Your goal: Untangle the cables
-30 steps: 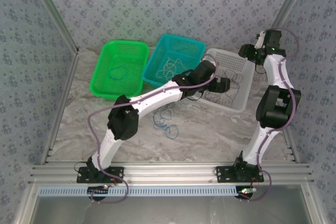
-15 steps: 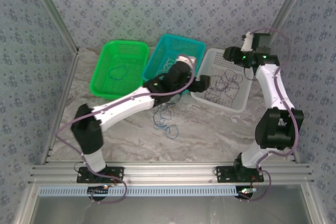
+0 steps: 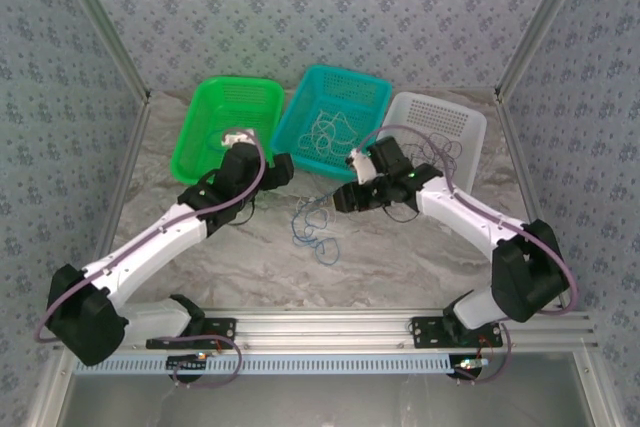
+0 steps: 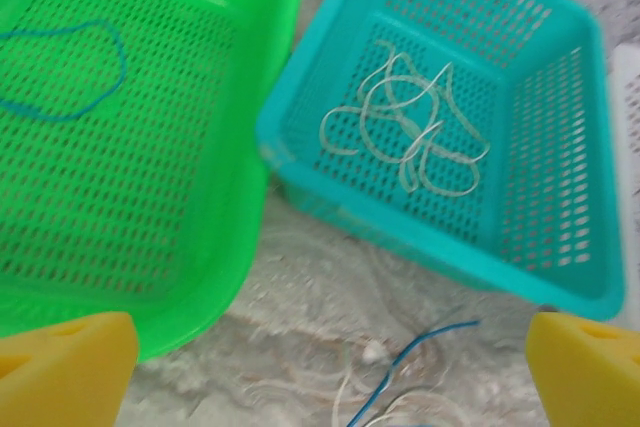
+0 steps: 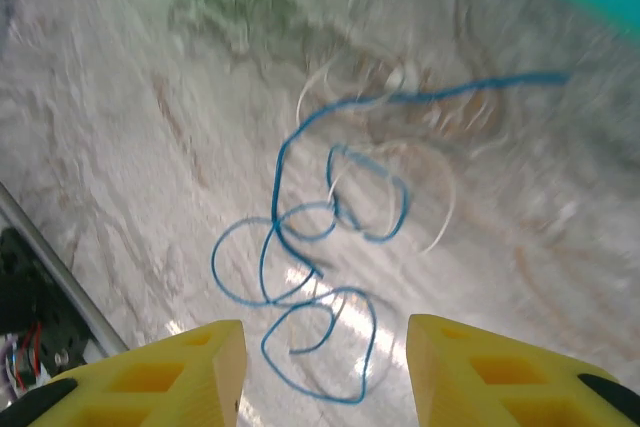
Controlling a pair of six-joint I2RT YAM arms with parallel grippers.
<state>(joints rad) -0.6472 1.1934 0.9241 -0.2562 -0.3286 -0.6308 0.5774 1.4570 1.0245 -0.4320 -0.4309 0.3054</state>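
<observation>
**Gripper status**
- L gripper (image 4: pixel 328 332): jaws at full spread, nothing btwn the yellow fingers (image 4: pixel 70 367). It hangs over the near rims of the green basket (image 4: pixel 150 177) and teal basket (image 4: pixel 300 162), above the strip of table (image 3: pixel 420 247) btwn them.
- R gripper (image 5: pixel 325 332): jaws part open, nothing gripped. It sits above the loose tangle, in front of the teal basket.

**Cable locations**
- Blue cable tangle (image 5: pixel 305 237): several overlapping loops flat on the table, in front of the teal basket. One strand runs off toward that basket.
- Pale cables (image 5: pixel 400 97): thin, blurred, lying across the tangle's far end; count cannot be told.
- White cables (image 4: pixel 410 127): loose pile on the teal basket floor.
- Blue loop (image 4: pixel 60 72): single, in the green basket.
- Dark cables (image 3: pixel 440 152): loops in the white basket.
</observation>
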